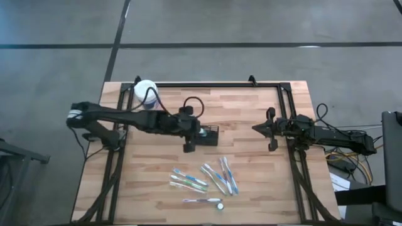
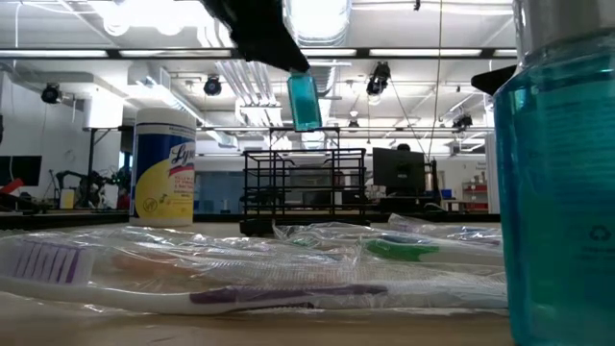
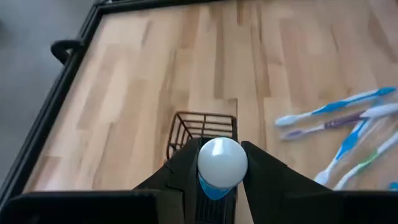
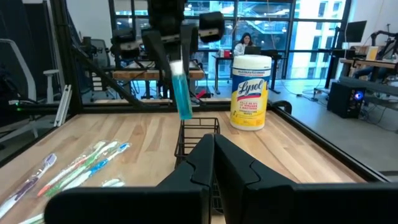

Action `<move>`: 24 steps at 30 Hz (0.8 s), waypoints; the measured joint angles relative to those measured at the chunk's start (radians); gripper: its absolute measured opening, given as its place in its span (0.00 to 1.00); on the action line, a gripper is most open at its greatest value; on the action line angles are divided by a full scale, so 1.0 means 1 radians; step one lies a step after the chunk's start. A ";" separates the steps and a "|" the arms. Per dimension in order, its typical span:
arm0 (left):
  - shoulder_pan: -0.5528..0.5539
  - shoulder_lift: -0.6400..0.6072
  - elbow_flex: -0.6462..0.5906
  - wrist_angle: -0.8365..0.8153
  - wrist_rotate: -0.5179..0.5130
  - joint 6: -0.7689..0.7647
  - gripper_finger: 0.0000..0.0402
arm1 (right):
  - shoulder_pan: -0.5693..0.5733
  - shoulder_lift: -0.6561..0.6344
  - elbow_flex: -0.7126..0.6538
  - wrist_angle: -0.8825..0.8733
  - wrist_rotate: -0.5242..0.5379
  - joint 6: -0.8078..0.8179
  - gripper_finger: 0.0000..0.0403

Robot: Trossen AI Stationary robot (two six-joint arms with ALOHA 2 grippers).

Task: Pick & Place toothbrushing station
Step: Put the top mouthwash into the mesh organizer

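The left gripper (image 1: 200,133) is near the table's centre, clenched on a blue bottle (image 2: 304,100) with a white cap (image 3: 222,162). The bottle hangs upright above the toothbrushing station (image 1: 210,135), not touching it in the low view. The station, a black wire caddy, stands upright on the wooden table (image 1: 251,107), at 3 o'clock from the left gripper in the high view.

The right gripper (image 1: 256,129) waits at 3 o'clock from the station, well apart from it, its fingers (image 4: 214,163) pressed together and holding nothing.

Packaged toothbrushes (image 1: 204,177) lie loose at 6 o'clock from the station. A yellow-labelled wipes jar (image 1: 146,92) stands at 10 o'clock.
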 joint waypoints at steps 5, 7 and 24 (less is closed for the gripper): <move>0.015 0.060 0.054 -0.025 -0.002 0.017 0.25 | 0.000 0.000 0.000 0.000 -0.001 -0.001 0.02; 0.022 0.077 0.048 -0.029 0.000 0.018 0.25 | 0.000 0.000 0.000 0.000 -0.001 -0.004 0.02; 0.081 0.071 -0.099 0.066 0.088 0.002 0.25 | 0.000 0.000 0.000 0.000 -0.002 -0.009 0.02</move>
